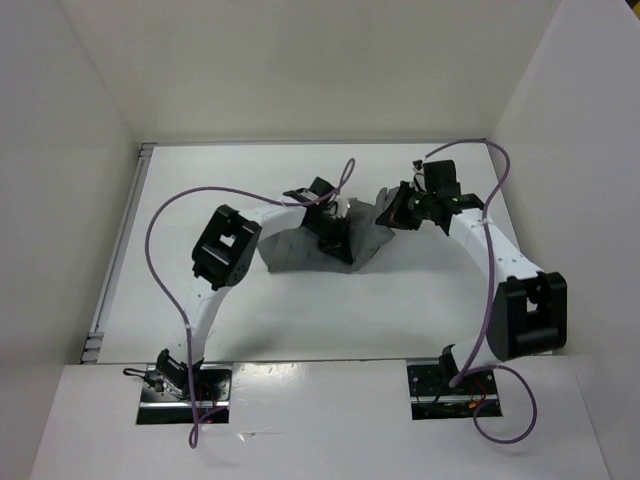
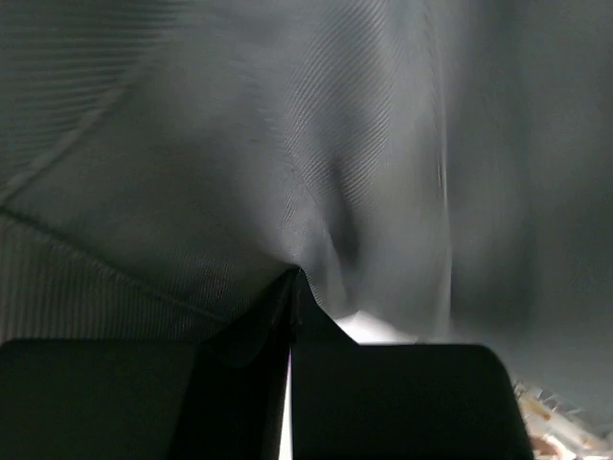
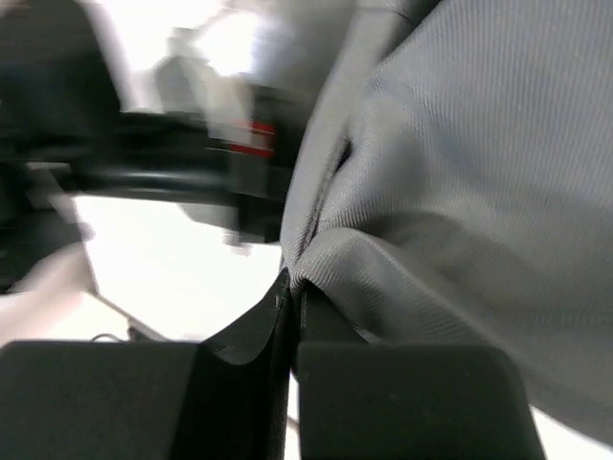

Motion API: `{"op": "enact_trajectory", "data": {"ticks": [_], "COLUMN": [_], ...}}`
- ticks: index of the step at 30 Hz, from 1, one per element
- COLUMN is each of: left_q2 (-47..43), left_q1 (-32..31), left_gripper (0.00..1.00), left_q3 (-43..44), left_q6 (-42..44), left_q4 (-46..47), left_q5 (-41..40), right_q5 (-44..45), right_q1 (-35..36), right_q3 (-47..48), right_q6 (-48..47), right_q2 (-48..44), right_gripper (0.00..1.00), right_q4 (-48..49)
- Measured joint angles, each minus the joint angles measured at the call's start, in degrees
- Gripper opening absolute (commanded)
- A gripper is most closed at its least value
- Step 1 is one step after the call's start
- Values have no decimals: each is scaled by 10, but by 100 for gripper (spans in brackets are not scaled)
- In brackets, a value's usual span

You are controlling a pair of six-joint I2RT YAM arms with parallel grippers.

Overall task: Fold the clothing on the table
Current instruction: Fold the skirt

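while both claws (image 2: 292, 280) (image 3: 290, 287) pinch it, skirt (image 1: 300, 250) spans between.

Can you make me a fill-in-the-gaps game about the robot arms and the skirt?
1. The table under the skirt is the colour ____.
2. The skirt's fabric is the colour ____.
3. The left gripper and the right gripper are both ____ on the skirt.
Missing words: white; grey; shut.

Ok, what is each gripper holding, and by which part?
Both hold the skirt: the left gripper pinches a tuck near its middle, the right gripper its right edge.
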Motion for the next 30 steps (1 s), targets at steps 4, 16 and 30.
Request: {"op": "enact_trajectory", "data": {"ticks": [4, 16, 30], "left_q2": [27, -73, -217], "left_q1": [-51, 54, 247], "left_gripper": [4, 35, 22], "left_q3": [43, -23, -204], "left_q6": [1, -2, -1], "left_q4": [-3, -43, -65], "left_q5": [8, -20, -250], "right_q5": [-20, -35, -32], "right_q1": [14, 21, 23], "right_q3": [18, 20, 36], "right_q6": [7, 9, -14], "right_q2": [-39, -38, -38], "right_gripper": [0, 0, 0], "right_q4": [-16, -55, -93]}}
